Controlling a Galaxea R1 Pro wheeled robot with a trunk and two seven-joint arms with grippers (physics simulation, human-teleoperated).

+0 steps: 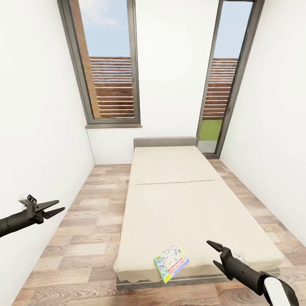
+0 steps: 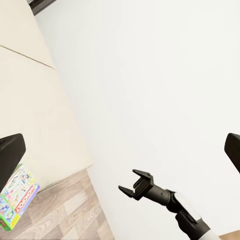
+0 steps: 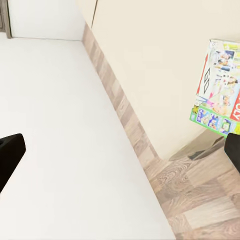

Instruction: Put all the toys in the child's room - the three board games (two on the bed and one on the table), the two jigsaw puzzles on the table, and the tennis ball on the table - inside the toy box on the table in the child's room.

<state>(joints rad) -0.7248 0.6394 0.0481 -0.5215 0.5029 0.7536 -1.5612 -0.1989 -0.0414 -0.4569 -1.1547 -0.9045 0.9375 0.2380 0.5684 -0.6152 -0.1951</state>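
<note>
- one board game (image 1: 171,263) lies flat on the bed (image 1: 178,204), at its near foot edge, slightly overhanging.
- left pincer (image 1: 54,207) spread, holding nothing, above the wood floor (image 1: 91,199) near the wall.
- right pincer (image 1: 216,254) spread, holding nothing, just beside the game.

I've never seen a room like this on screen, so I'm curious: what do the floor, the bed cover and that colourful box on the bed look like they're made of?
The floor looks like matte wood planks, with grain and plank seams showing. The bed cover looks like plain cream cloth, soft and unshiny, though no weave is visible. The board game looks like printed cardboard: flat, thin, with a slightly glossy picture face.
</note>
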